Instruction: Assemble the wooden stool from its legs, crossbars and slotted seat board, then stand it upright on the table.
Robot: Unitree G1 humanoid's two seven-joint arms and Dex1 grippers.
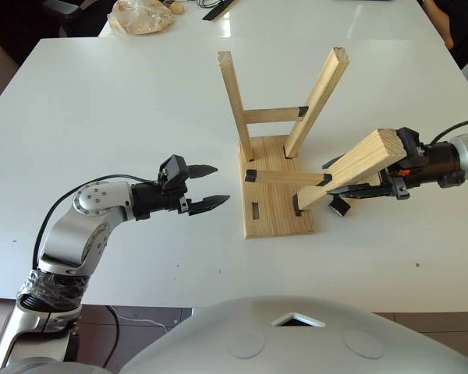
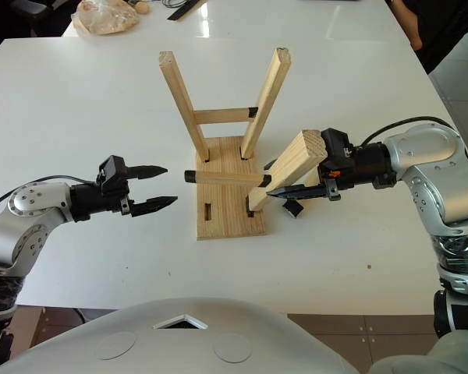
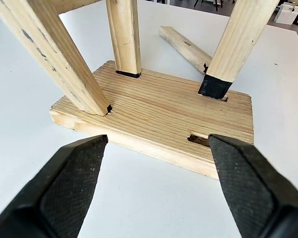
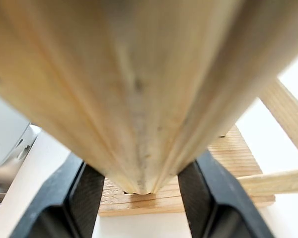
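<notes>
Stool parts sit near the middle of the white table [image 1: 101, 117], well back from every edge. The seat board [image 1: 277, 214] lies flat. Two legs [image 1: 235, 101] rise from its far end, joined by a crossbar [image 1: 269, 115]. A third leg [image 1: 351, 167] leans steeply to the right, its foot at the board's near right corner. A second crossbar [image 1: 285, 177] runs from it toward the board's left edge. The right gripper [image 2: 285, 181] is clamped on this tilted leg (its pads press both sides in the wrist view). One slot [image 1: 255, 209] at the near left stands open. The left gripper [image 1: 221, 184] hovers with its fingers spread, and a strip of bare tabletop lies between it and the board's left edge. A bag [image 1: 140, 15] rests by the far left corner.
</notes>
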